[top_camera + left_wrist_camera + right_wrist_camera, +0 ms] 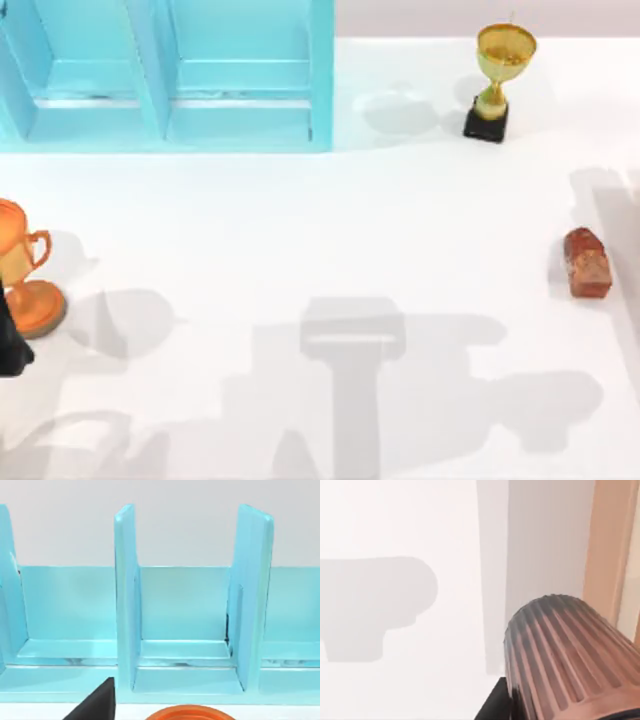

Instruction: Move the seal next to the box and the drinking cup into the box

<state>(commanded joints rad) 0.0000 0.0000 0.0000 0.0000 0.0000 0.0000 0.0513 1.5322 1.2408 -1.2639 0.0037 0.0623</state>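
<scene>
From above, the seal lay on its side near the table's right edge, well apart from the blue box at the upper left. I judged it a light, stiff block, best pinched across its narrow flanks. A gold trophy stood right of the box, and an orange trophy at the far left beside the dark tip of my left gripper.

My left wrist view faced the box's upright dividers and open compartments, which the overhead picture flattened. The orange trophy's rim sat below, and one of my fingertips showed; I could not tell whether that gripper was parted or closed.

My right wrist view had the drinking cup close up, ribbed and tapered, seemingly carried above the table. The ribs should give purchase; I judged it light and rigid. A dark gripper part sat against it, so I probably clasped it, though I could not tell for sure.
</scene>
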